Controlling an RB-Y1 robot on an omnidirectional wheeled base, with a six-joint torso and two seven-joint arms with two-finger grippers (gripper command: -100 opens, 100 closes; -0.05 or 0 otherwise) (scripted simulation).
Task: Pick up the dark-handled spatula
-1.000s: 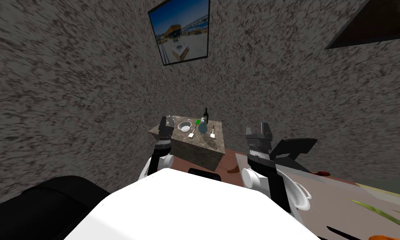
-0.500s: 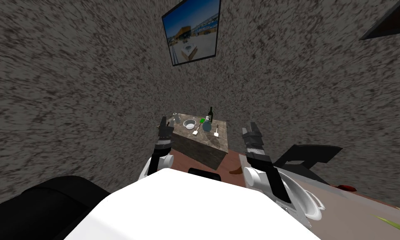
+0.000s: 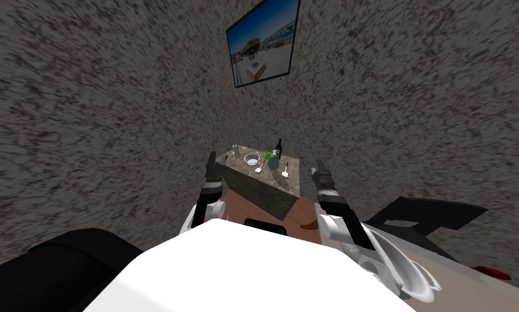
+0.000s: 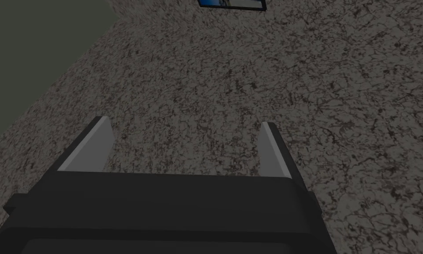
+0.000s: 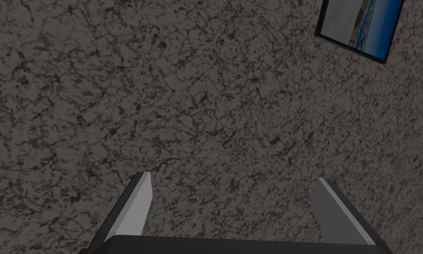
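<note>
1. I see the dark-handled spatula (image 3: 285,172) lying flat near the right edge of a small stone-patterned table (image 3: 258,194). Its pale blade faces me and its handle points toward the wall.
2. The left gripper (image 3: 211,160) is raised off the table's left corner and the right gripper (image 3: 319,164) off its right side. On both, the blades stand spread apart with nothing between them.
3. The right hand is nearer the spatula, so I judge it the likelier one for the reach. No approach to the tabletop has begun.
4. One risk is taking the wrong tool. A second spatula (image 3: 260,168), its handle apparently tipped in green, lies just left of the target at much the same angle.
5. Another is a collision. A blue-grey round vessel (image 3: 273,162) sits just beside the target's handle, with a dark bottle (image 3: 278,147) behind and a white bowl (image 3: 251,159) further left. A wide or slanted descent could knock them.
6. The last is a failed grasp. The spatula looks thin and lies flat, so the blades may skid off it or nudge it over the nearby edge.
</note>
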